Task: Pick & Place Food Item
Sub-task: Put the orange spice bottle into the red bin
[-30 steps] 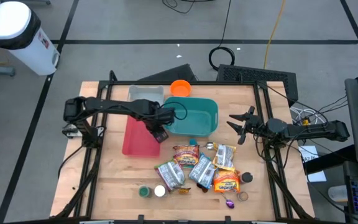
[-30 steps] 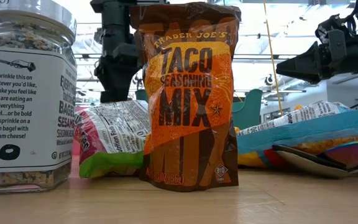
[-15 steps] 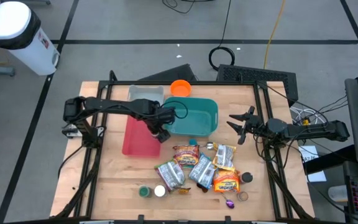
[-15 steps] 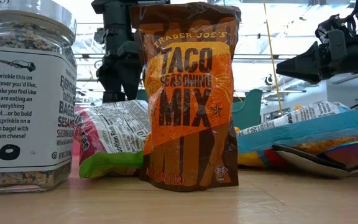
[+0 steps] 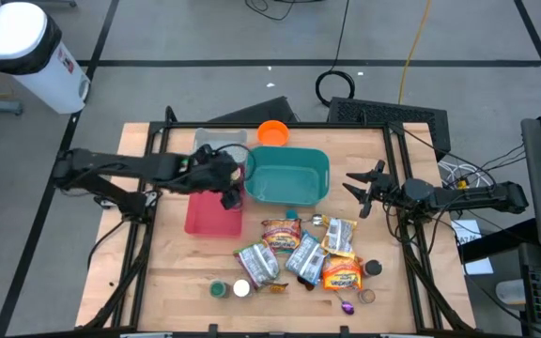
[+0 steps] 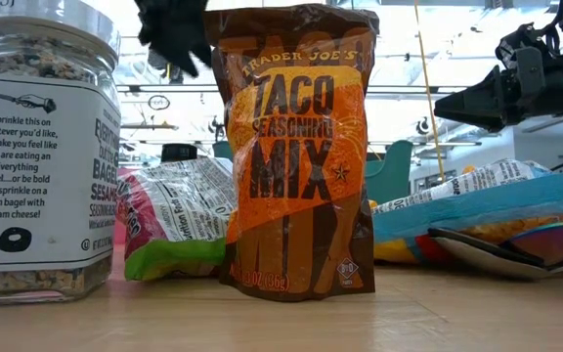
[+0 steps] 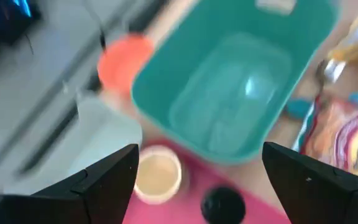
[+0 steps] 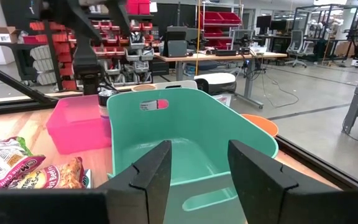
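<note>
A pink tray (image 5: 209, 214) lies left of the teal bin (image 5: 294, 176). In it stand a black-capped jar (image 7: 222, 203) (image 6: 178, 153) and a beige-topped one (image 7: 157, 175). My left gripper (image 5: 229, 184) (image 7: 201, 155) hangs open above the tray's far right corner, clear of both jars. Food packets (image 5: 301, 253) lie in a heap on the table nearer the front, with the taco seasoning mix pouch (image 6: 296, 147) standing upright among them. My right gripper (image 5: 355, 188) (image 8: 199, 149) waits open at the right, level, facing the teal bin.
An orange bowl (image 5: 272, 132) and a clear container (image 5: 220, 142) sit behind the bin and the tray. A glass bagel-seasoning jar (image 6: 37, 147), small jars (image 5: 228, 288) and round tins (image 5: 369, 269) stand near the front edge. A spoon (image 6: 501, 249) lies by the packets.
My left gripper has opened and let go of the black-capped jar, which stays upright in the pink tray. It then rose, tipping up from pointing down to a slant.
</note>
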